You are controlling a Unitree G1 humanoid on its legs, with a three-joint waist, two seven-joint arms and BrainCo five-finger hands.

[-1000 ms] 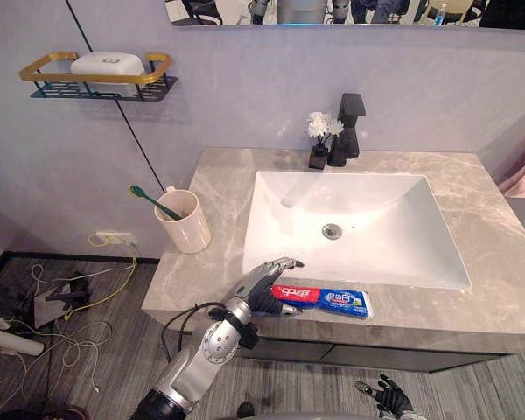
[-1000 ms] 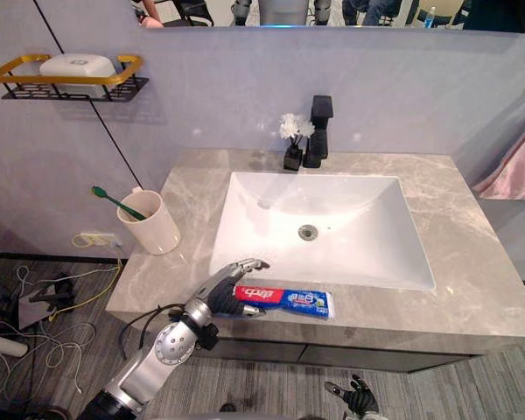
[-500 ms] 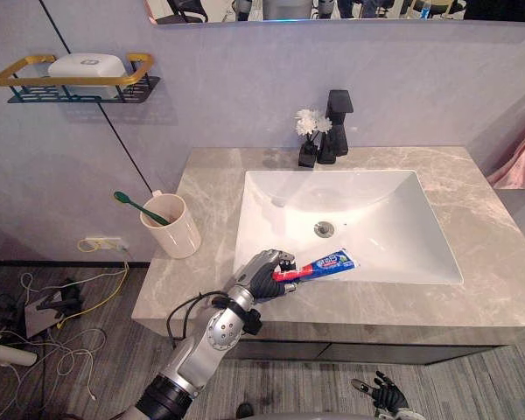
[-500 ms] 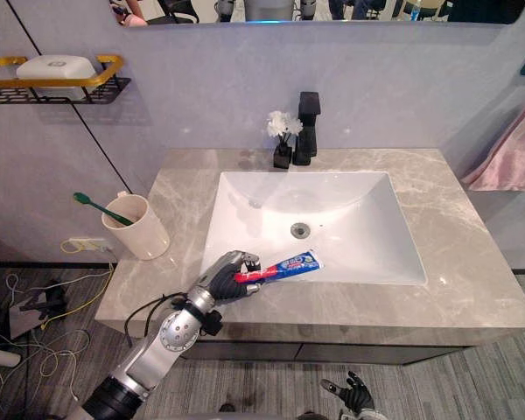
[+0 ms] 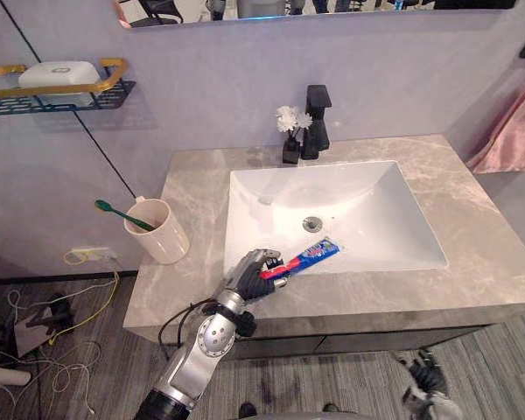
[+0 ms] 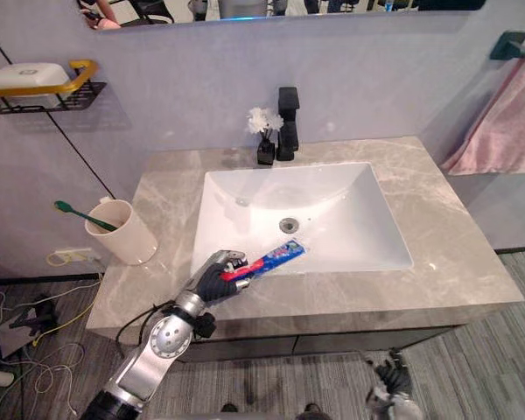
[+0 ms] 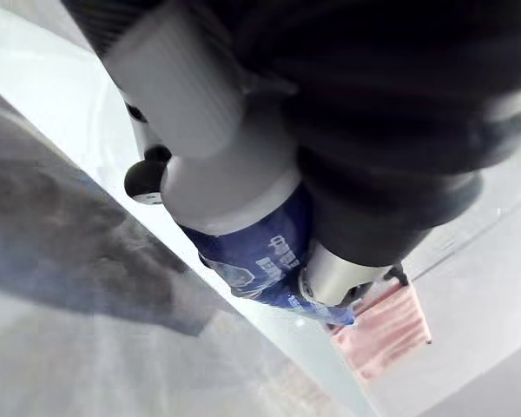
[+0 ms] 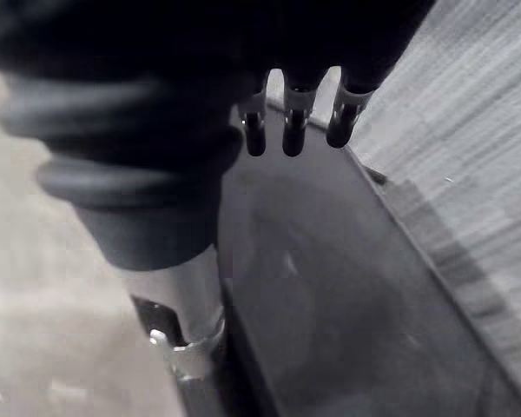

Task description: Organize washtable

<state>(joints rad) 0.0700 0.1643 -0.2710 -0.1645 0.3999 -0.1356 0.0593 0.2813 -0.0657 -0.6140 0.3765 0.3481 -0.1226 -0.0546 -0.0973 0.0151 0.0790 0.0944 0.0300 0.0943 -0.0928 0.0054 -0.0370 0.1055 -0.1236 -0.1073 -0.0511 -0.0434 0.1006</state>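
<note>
Toothpaste tube (image 5: 313, 255), where is it?
In the left hand (image 5: 249, 278). Fingers curl tight round its red end, over the front edge of the sink (image 5: 376, 201). The right hand (image 5: 424, 381) hangs low, fingers loose, holding nothing.

Fixtures along the back wall
Matte black square faucet (image 5: 318, 98) w/ small white flowers in black vase (image 5: 290, 117) just beside; gold-rimmed black wire shelf (image 5: 115, 86) w/ white soap bar (image 5: 59, 73); pink towel (image 6: 499, 114) hanging at rt.
</note>
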